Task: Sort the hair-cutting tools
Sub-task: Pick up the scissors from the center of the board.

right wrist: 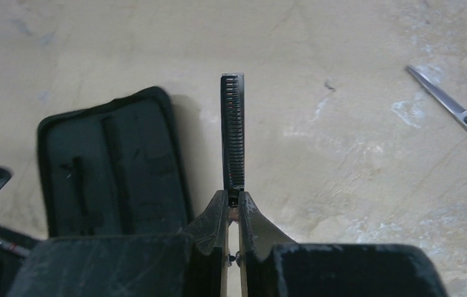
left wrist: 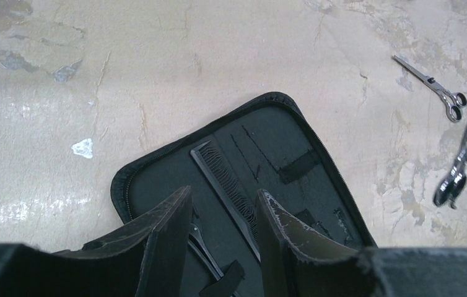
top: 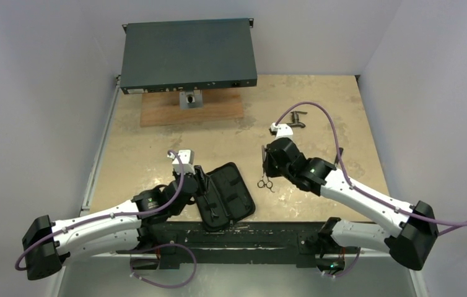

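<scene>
Right tool [right wrist: 232,198] pinches my toothed shears [right wrist: 233,130]; left tool [left wrist: 223,197] hangs spread above the case [left wrist: 318,145]. Comb [left wrist: 215,164] looks stowed; silver scissors [right wrist: 451,102] not yet.

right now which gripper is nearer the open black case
Left. The left gripper hangs over the case; the right gripper is off beside it, over the table, gripping a toothed blade.

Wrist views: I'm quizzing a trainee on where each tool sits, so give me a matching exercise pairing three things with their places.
Things:
1. comb
2. silver scissors
3. toothed black tool

Places:
A. pinched in the right hand
B. lying flat on the table
C. inside the open case

Pairs: 1-C, 2-B, 3-A.
</scene>
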Controlling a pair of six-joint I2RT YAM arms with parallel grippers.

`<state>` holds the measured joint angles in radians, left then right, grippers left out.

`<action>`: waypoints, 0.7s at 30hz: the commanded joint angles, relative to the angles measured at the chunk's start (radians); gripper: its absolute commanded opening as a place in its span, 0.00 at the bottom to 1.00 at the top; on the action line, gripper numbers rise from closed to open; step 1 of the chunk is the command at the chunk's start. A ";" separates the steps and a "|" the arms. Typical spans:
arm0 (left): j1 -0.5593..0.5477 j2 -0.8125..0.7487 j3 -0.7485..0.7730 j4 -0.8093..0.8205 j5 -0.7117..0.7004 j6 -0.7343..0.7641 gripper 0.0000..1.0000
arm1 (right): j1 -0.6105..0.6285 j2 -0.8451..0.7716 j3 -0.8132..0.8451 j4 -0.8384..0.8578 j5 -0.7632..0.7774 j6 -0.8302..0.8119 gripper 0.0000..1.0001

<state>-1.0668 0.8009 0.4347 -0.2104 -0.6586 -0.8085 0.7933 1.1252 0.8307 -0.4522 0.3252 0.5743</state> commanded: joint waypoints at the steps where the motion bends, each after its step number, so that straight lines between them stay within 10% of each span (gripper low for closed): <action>1: 0.007 0.006 0.047 0.022 -0.019 0.014 0.42 | 0.095 -0.072 0.106 -0.111 0.036 -0.007 0.00; 21: 0.006 -0.025 0.000 -0.014 -0.037 -0.052 0.42 | 0.479 0.241 0.272 -0.321 -0.121 0.056 0.00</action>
<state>-1.0668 0.8043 0.4412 -0.2253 -0.6643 -0.8284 1.2705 1.3537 1.0534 -0.7181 0.2432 0.6113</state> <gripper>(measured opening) 0.419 0.023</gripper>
